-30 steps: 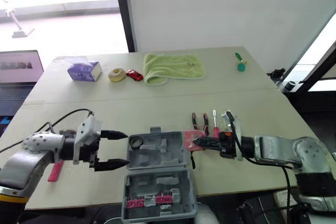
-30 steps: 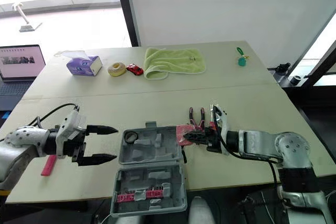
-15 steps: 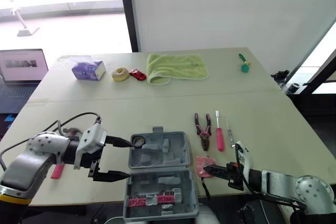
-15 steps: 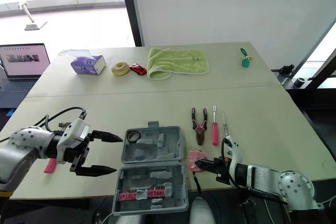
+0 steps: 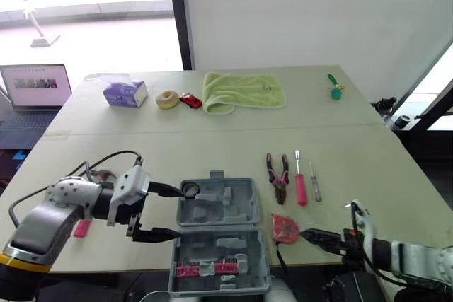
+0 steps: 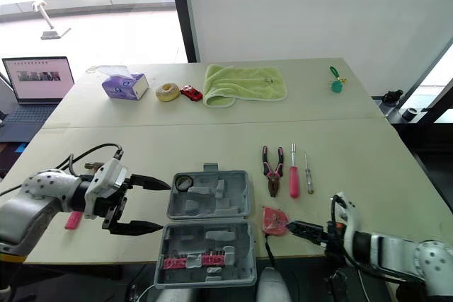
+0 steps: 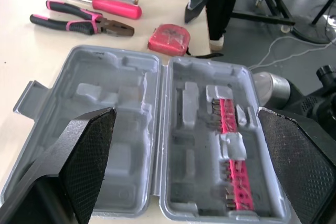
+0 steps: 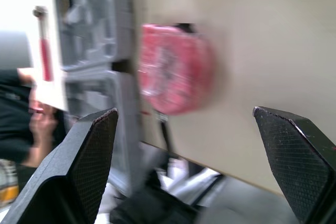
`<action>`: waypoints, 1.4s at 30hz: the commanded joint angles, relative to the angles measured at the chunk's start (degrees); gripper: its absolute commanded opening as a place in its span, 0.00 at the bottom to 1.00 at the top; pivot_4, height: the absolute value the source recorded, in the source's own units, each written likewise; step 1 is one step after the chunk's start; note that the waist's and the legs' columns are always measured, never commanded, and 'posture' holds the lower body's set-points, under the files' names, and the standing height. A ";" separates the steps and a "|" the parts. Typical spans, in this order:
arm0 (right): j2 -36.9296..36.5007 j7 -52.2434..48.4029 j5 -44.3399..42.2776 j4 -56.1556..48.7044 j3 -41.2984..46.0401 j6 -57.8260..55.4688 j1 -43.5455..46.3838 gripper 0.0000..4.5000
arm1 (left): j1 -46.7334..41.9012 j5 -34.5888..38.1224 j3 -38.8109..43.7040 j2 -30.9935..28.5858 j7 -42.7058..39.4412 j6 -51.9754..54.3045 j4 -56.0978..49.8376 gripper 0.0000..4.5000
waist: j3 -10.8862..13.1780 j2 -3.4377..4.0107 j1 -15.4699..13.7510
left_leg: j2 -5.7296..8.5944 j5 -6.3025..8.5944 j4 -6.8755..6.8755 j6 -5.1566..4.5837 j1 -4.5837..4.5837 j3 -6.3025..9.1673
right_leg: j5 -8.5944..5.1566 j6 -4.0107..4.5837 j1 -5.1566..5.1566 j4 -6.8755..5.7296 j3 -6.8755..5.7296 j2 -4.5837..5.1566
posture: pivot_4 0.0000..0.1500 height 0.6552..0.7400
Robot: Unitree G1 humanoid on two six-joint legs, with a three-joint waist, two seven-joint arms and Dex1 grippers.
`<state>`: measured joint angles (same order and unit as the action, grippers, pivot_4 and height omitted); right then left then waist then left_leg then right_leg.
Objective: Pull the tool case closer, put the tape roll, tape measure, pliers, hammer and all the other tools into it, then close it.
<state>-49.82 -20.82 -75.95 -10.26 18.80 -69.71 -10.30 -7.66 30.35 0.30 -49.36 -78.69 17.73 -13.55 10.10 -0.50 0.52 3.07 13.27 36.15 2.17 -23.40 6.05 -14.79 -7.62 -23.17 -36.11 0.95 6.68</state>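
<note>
The grey plastic tool case (image 5: 219, 235) lies open at the table's near edge. Its half nearer the robot carries a row of pink bits (image 5: 205, 269). A black roll of tape (image 5: 189, 189) sits in the far left corner of the other half.

The left gripper (image 5: 177, 211) hovers just left of the case, its fingers spread wide and holding nothing. The round red tape measure (image 5: 285, 228) lies on the table just right of the case. The right gripper (image 5: 308, 235) points at it from the right, fingers apart and empty, just short of it.

Farther back, the pink-and-black-handled pliers (image 5: 277, 175), a pink-handled screwdriver (image 5: 300, 183) and a thinner screwdriver (image 5: 313, 180) lie side by side.

At the far left, the print on the purple tissue box (image 5: 125, 94) and on the laptop screen (image 5: 35, 92) is too small to read.
</note>
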 commanded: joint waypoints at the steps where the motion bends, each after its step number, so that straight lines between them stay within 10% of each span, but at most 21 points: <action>1: -4.64 -9.64 12.74 -9.98 0.94 11.94 -1.25 0.99 | -1.12 -1.13 -0.78 1.08 0.25 -1.86 0.54 1.00 | 0.00 0.00 0.28 | -0.01 0.00 -0.01 0.00 0.03 -0.04 | 0.00 -0.02 0.00 0.00 0.00 -0.01 | 1.00 1.00; 4: -12.75 -22.53 37.88 -15.73 -9.22 38.04 0.59 0.99 | -1.39 -2.53 -1.31 1.98 0.26 -3.80 2.16 1.00 | 0.04 0.10 0.49 | -0.08 0.00 -0.06 0.00 0.04 -0.03 | 0.06 -0.25 -0.04 -0.02 -0.04 -0.12 | 1.00 1.00; 12: -10.09 -32.24 64.61 -8.39 -31.70 57.51 14.62 0.99 | 0.71 -4.39 -0.02 2.00 1.48 -6.47 2.50 1.00 | 0.13 -0.01 0.22 | -0.03 0.00 -0.03 0.02 0.00 -0.01 | 0.06 -0.29 -0.04 0.00 -0.03 0.00 | 1.00 1.00; 31: -0.04 -35.87 72.92 -2.34 -36.80 52.53 17.18 0.99 | 9.27 -5.49 4.14 -0.98 4.43 -7.83 -1.52 1.00 | 0.17 -0.03 0.16 | 0.05 0.00 -0.02 0.02 0.03 0.17 | 0.00 -0.15 -0.02 -0.03 0.01 0.09 | 1.00 1.00; 36: 0.53 -35.33 74.36 -2.87 -36.76 50.68 16.81 0.64 | 10.25 -5.95 4.50 -1.25 4.52 -8.73 -0.62 1.00 | 0.16 -0.04 0.14 | 0.05 0.00 -0.01 0.02 0.04 0.14 | -0.01 -0.13 -0.01 -0.03 0.00 0.09 | 1.00 1.00; 42: -0.39 -36.54 71.02 -10.78 -33.10 41.37 19.92 0.64 | 10.33 -6.45 5.09 -1.11 5.42 -9.57 0.94 1.00 | 0.17 -0.02 0.15 | 0.05 0.00 -0.01 0.02 0.03 0.17 | -0.01 -0.13 -0.02 -0.04 0.00 0.09 | 1.00 1.00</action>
<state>-49.92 -56.54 -2.81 -16.36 -16.66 -25.88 7.68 2.59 24.20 3.38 -49.86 -73.59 9.24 -12.74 10.28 -0.52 0.67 3.11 13.27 36.13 2.20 -23.37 6.23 -14.80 -7.76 -23.19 -36.15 0.95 6.77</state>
